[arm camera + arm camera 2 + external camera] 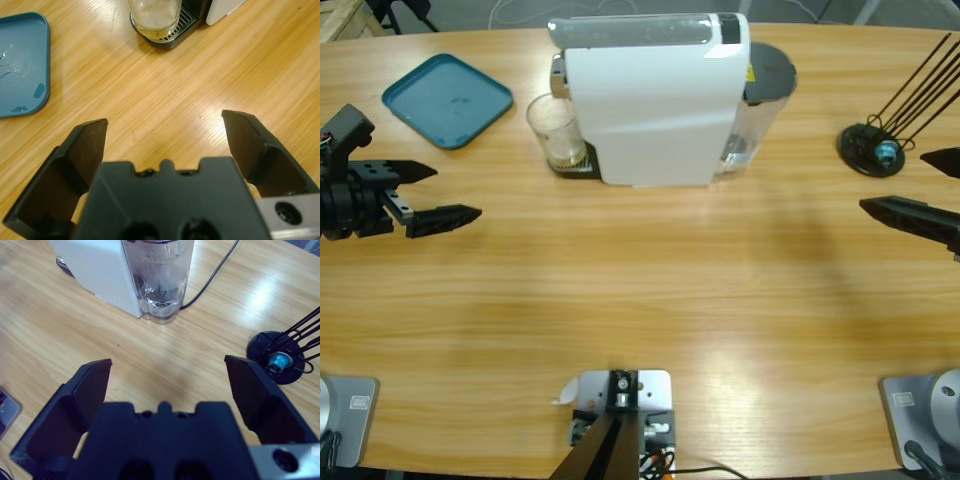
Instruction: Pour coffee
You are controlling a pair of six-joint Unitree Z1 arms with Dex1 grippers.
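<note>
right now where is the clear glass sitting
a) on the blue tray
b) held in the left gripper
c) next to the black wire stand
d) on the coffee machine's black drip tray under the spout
d: the glass, with no coffee in it, stands on the drip tray of the white coffee machine; the blue tray holds no glass and the left gripper is open.

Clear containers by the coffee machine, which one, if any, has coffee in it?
Neither: the small drinking glass on the machine's black drip tray has no coffee in it. The tall water tank at the machine's other end shows none.
</note>
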